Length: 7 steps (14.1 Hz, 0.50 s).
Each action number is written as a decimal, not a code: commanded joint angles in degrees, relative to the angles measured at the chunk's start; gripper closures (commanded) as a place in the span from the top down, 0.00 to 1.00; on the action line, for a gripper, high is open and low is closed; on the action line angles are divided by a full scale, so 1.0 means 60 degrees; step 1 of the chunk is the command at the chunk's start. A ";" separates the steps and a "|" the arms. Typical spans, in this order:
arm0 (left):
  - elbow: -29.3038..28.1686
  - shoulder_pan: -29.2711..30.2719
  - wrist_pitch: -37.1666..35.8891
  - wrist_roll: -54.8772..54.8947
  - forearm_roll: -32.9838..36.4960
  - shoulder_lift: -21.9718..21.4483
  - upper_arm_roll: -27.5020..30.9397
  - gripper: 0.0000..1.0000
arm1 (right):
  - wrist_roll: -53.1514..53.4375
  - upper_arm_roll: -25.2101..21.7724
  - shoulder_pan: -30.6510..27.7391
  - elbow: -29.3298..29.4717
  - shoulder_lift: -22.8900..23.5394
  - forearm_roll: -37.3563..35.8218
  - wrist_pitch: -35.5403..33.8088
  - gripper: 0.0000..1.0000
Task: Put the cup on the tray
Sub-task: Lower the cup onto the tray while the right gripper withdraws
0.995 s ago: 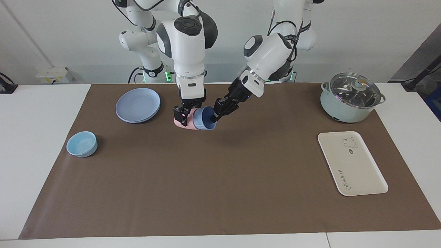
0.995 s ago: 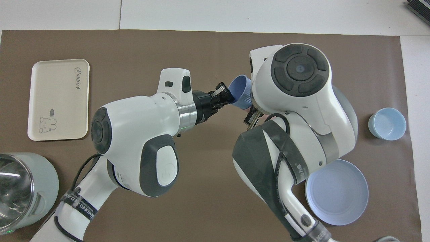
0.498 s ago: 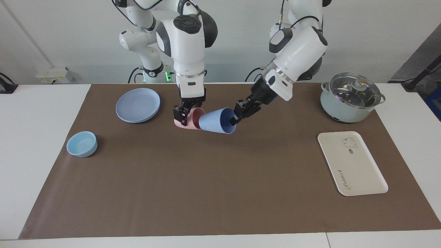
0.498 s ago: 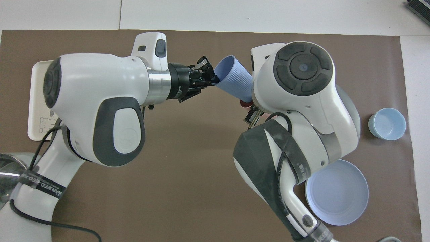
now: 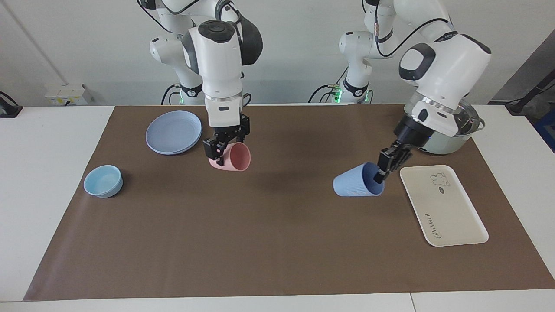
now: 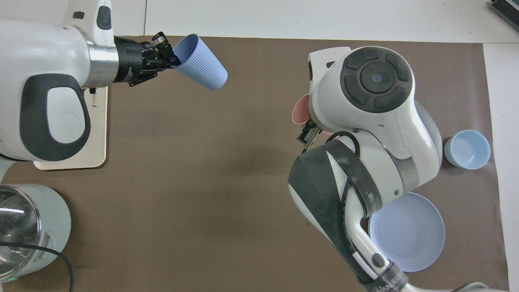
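The periwinkle-blue cup (image 5: 355, 185) (image 6: 200, 63) hangs tilted on its side over the brown mat, right beside the tray. My left gripper (image 5: 381, 173) (image 6: 172, 61) is shut on its rim, one finger inside the mouth. The cream-white tray (image 5: 446, 212) (image 6: 97, 154) with the bear drawing lies flat toward the left arm's end, partly covered by the left arm in the overhead view. My right gripper (image 5: 219, 151) is spread wide on a pink cup (image 5: 234, 158) (image 6: 299, 113), held tilted low over the mat next to the blue plate.
A pale green pot with a glass lid (image 5: 442, 141) (image 6: 24, 227) stands nearer to the robots than the tray. A round blue plate (image 5: 173, 132) (image 6: 405, 231) and a light-blue bowl (image 5: 103, 181) (image 6: 467, 149) sit toward the right arm's end.
My left gripper pulled the blue cup out of the pink cup and carried it toward the left arm's end, up to the tray. My right gripper shifted slightly with the pink cup.
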 commanded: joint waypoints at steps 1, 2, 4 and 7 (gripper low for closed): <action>-0.0812 0.1411 -0.0180 0.1915 0.0201 -0.0481 -0.0122 0.00 | -0.1072 0.0052 -0.0983 -0.0057 0.0076 0.1482 0.1013 0.00; -0.1367 0.1808 -0.0035 0.2954 0.0186 -0.0715 -0.0122 0.00 | -0.1308 0.0052 -0.1291 -0.0145 0.0091 0.2040 0.1597 0.00; -0.2001 0.2687 0.0199 0.4714 0.0172 -0.0995 -0.0122 0.00 | -0.1935 0.0052 -0.1936 -0.0917 0.0091 0.3254 0.2973 0.00; -0.2615 0.3538 0.1309 0.5920 0.0157 -0.1098 -0.0122 0.00 | -0.4553 0.0052 -0.2712 -0.1828 0.0236 0.6662 0.4573 0.00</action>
